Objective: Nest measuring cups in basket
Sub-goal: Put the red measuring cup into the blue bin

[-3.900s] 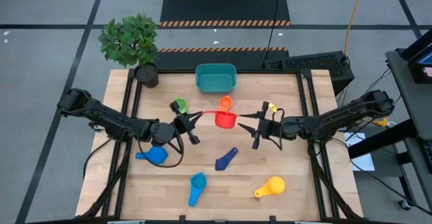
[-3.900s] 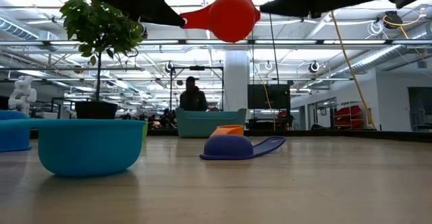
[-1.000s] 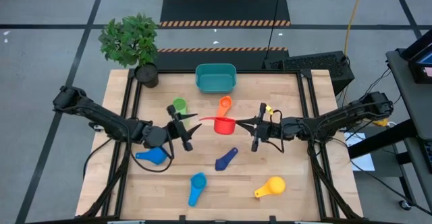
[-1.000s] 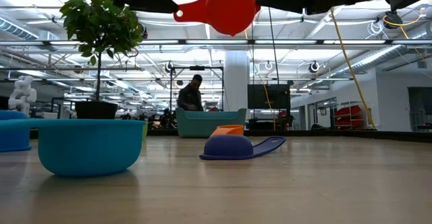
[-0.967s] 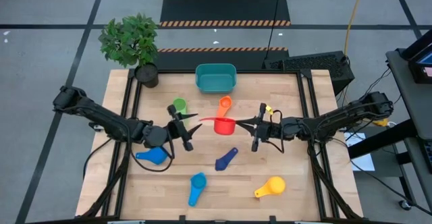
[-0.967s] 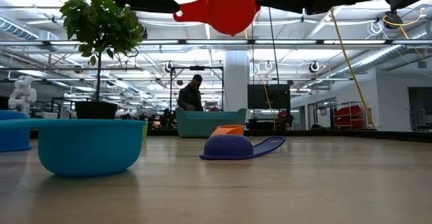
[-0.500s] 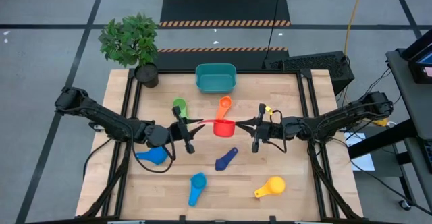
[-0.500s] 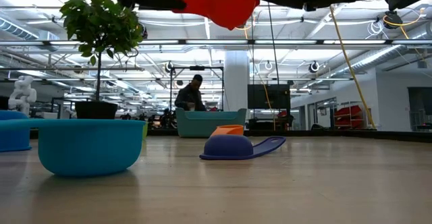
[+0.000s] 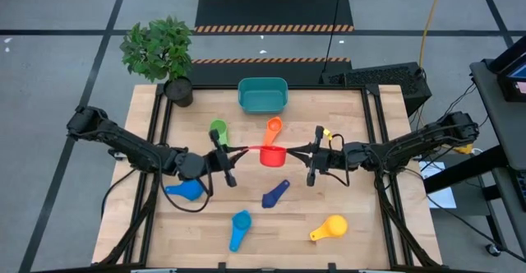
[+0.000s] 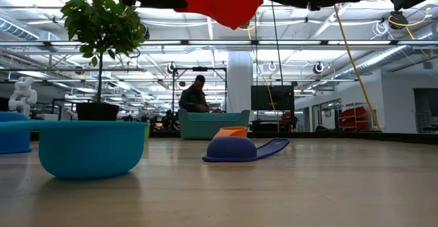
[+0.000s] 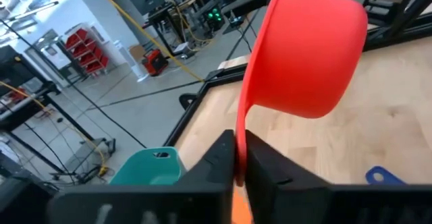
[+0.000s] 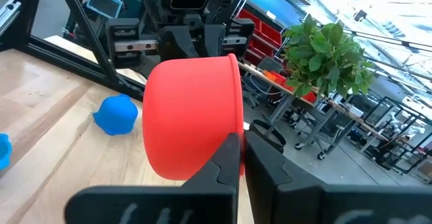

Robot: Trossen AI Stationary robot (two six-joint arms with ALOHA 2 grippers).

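The red measuring cup (image 9: 273, 155) hangs in the air over the table's middle, opening toward the table's far edge, its handle pointing toward the table's left. My left gripper (image 9: 237, 152) is shut on that handle and my right gripper (image 9: 297, 151) is shut on the rim on the opposite side. The low view shows the red cup (image 10: 229, 1) high above the tabletop. On the table rest the green cup (image 9: 218, 129), the orange cup (image 9: 273, 127), the dark blue cup (image 9: 275, 194), two lighter blue cups (image 9: 187, 190) (image 9: 239, 228) and the yellow cup (image 9: 329, 228). The teal basket (image 9: 263, 94) stands at the far edge. My left gripper (image 11: 239, 173) pinches the red cup's flat handle (image 11: 240, 126) between its two fingers, coming level from the table's left and lying along the handle. The cup is lifted clear. My right gripper (image 12: 241, 158) pinches the cup's rim (image 12: 236, 116) on the side away from the handle, one finger inside the bowl and one outside, coming level from the table's right.
A black plant pot with a green plant (image 9: 178, 90) stands at the far left corner. The dark blue cup (image 10: 243, 148) lies upside down near the middle, and a lighter blue cup (image 10: 92, 148) sits close to the low camera. A person (image 10: 195, 94) stands in the room beyond the table.
My left gripper has moved toward the table's right, up to the red cup, and taken hold of its handle, which stood free a second ago. The cup, held by my right gripper throughout, has risen a little.
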